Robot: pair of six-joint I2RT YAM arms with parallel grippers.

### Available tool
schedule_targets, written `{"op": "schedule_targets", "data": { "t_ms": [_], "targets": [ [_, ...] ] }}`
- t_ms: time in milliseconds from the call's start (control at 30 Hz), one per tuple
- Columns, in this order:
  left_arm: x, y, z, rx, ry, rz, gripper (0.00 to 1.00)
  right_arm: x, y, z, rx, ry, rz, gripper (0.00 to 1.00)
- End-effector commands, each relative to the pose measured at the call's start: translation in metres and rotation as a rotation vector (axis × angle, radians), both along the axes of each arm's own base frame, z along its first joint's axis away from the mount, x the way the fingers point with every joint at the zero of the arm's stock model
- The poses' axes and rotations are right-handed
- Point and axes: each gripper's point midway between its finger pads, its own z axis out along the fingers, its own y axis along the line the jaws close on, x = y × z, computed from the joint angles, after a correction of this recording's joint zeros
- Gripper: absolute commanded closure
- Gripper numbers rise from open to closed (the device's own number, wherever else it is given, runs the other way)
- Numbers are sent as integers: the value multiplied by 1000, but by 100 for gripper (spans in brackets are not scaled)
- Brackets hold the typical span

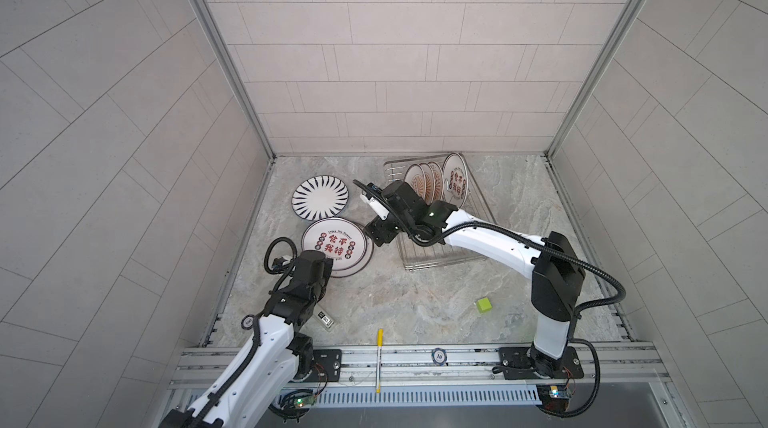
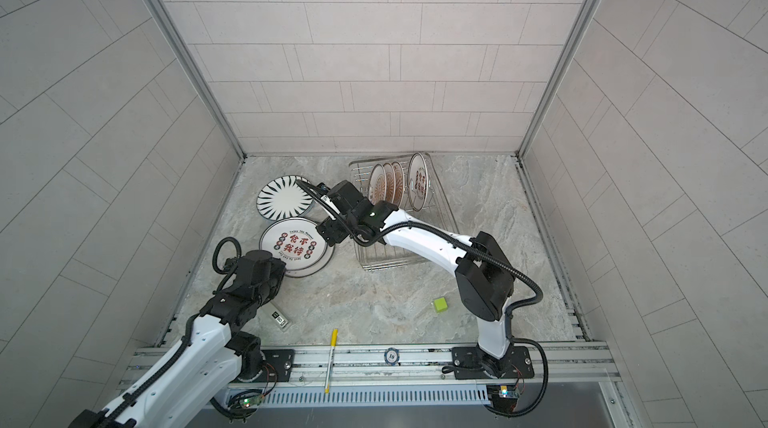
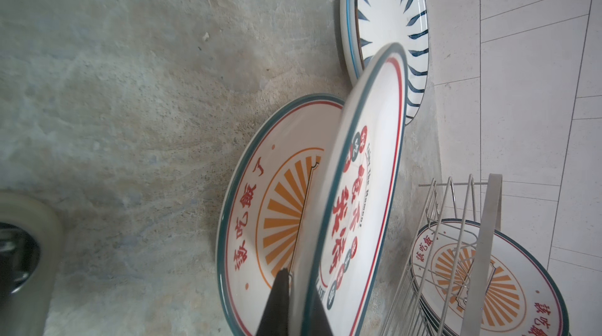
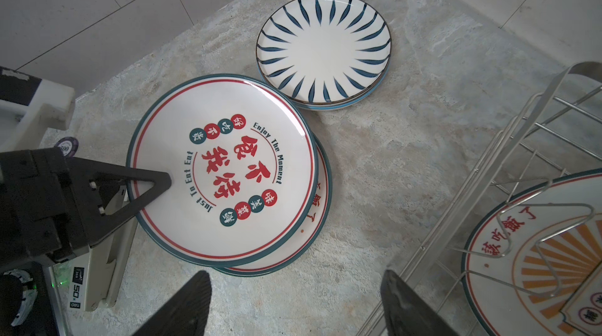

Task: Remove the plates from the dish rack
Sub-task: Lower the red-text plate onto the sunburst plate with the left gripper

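Note:
A white plate with red Chinese characters lies slanted over a sunburst plate on the table's left. My left gripper is shut on its near rim. A blue-striped plate lies flat behind them. The dish rack stands right of centre, with several plates upright at its far end. My right gripper hangs open and empty over bare table between the stack and the rack.
A green cube, a yellow pen and a "10" chip lie toward the front edge. A small labelled device sits beside the left arm. Tiled walls close in the left, back and right sides.

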Motion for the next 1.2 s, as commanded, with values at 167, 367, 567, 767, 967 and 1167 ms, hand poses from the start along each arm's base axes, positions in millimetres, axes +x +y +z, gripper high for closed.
{"op": "schedule_targets", "data": {
  "t_ms": [167,367,567,767,967,1167],
  "targets": [
    [9,0,3,-30,-29,12,100,0,1,-1,-28,-11,11,17],
    [11,-3,-2,-37,-9,-1,100,-1,1,-3,-32,-10,19,17],
    [11,-4,-11,-33,17,-2,98,-2,0,-7,-48,-2,20,17],
    [11,-5,-19,-34,36,-10,95,-1,0,-11,-50,-6,15,17],
    [10,-4,-21,-20,42,-12,78,0,-1,-8,-49,-11,9,17],
    [11,-5,-20,-16,36,-23,74,1,-4,-11,-55,-11,-7,17]
  ]
}}
